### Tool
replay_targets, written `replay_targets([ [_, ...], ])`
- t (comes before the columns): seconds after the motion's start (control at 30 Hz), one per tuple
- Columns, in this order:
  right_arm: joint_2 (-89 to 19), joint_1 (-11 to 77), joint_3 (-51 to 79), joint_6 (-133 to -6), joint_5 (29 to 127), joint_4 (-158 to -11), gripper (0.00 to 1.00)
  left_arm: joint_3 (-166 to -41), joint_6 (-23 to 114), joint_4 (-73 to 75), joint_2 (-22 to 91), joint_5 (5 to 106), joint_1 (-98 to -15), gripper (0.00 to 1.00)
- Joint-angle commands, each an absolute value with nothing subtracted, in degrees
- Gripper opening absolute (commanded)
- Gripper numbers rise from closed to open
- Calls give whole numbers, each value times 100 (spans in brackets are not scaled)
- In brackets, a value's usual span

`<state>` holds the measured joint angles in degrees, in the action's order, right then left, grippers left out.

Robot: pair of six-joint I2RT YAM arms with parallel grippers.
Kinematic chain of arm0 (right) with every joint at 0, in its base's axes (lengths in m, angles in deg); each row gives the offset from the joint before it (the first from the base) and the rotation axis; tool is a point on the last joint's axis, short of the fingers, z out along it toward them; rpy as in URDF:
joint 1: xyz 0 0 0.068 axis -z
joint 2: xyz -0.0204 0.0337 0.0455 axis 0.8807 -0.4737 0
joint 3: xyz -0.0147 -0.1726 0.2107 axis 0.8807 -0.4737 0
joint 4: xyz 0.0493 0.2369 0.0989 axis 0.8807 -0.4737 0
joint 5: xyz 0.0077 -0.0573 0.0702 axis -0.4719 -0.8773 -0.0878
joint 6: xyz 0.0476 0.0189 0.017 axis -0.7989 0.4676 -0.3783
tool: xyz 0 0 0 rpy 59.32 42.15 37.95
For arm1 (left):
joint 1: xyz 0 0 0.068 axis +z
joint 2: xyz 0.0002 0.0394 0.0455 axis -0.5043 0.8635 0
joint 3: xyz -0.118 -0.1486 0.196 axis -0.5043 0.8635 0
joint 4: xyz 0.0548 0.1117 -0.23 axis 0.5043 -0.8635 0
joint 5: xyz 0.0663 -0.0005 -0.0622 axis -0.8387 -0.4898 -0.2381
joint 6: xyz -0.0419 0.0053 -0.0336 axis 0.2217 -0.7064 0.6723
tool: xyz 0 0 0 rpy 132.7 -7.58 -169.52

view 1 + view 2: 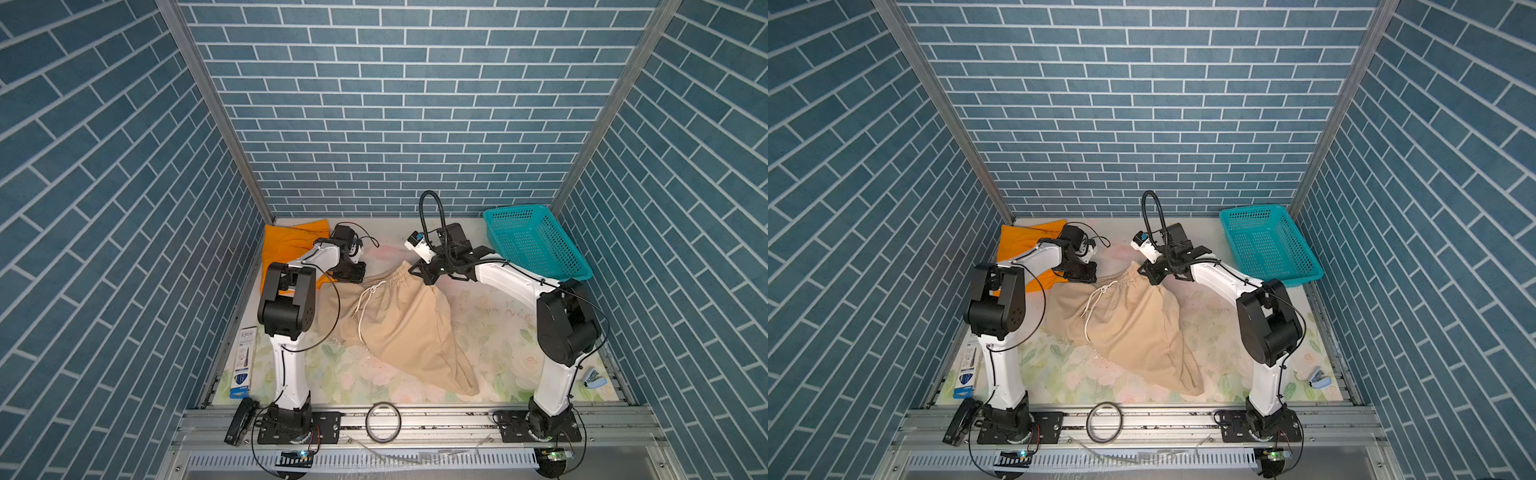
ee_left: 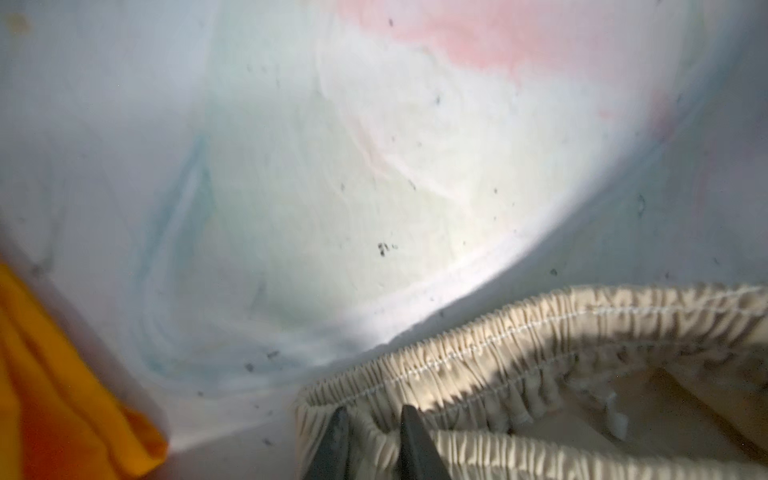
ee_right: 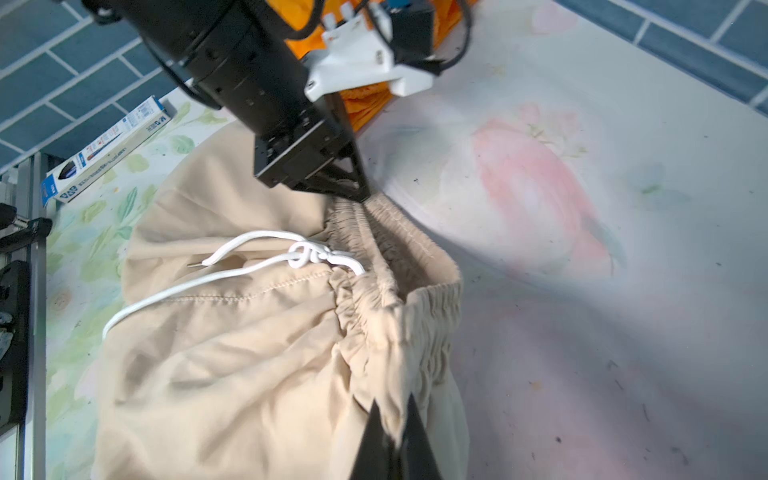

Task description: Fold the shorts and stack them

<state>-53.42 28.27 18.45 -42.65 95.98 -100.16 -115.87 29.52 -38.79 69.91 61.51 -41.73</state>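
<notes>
Pinching the beige shorts (image 1: 407,320), lying crumpled on the worktop (image 1: 490,332), by one waistband (image 2: 498,332) end with the right end effector, the left end effector (image 2: 374,409) still part open at the opposite end, risking shallow bites slipping or the drawstring (image 3: 307,254) snagging.

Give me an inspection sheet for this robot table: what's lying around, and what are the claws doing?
Surface: pale floral-print table mat, flecked with dark specks.
Job's things: beige cloth shorts with white drawstring spread mid-table, waistband lifted; bright orange cloth shorts lying far left.
Clutter: teal perforated plastic basket; blue-white carton; black ring; pale-blue stapler.
Grippers: left gripper straddles the beige waistband, clamping unclear; right gripper shut on its other end.
Cables: black cable hangs in a loop; black ribbed hose arches above right gripper.
Surroundings: blue brick-pattern walls; aluminium front rail.
</notes>
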Motion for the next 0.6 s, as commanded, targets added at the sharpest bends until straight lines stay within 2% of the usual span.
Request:
replay_targets([
  [0.0,-5064,2929,1653,-4497,9687,-9753,0,-11150,3134,-4090,6428,6247,-4371,28],
  [0.2,-4925,2997,1297,-4560,9565,-9753,0,-10335,3415,-3814,5458,5981,-4904,35],
  [0.37,-5161,3065,1389,-4603,9469,-10148,0,-10105,3477,-3422,5164,5793,-5192,59],
  [0.57,-5267,3061,1340,-4661,9640,-10126,0,-10790,3333,-3566,5852,5211,-5193,61],
])
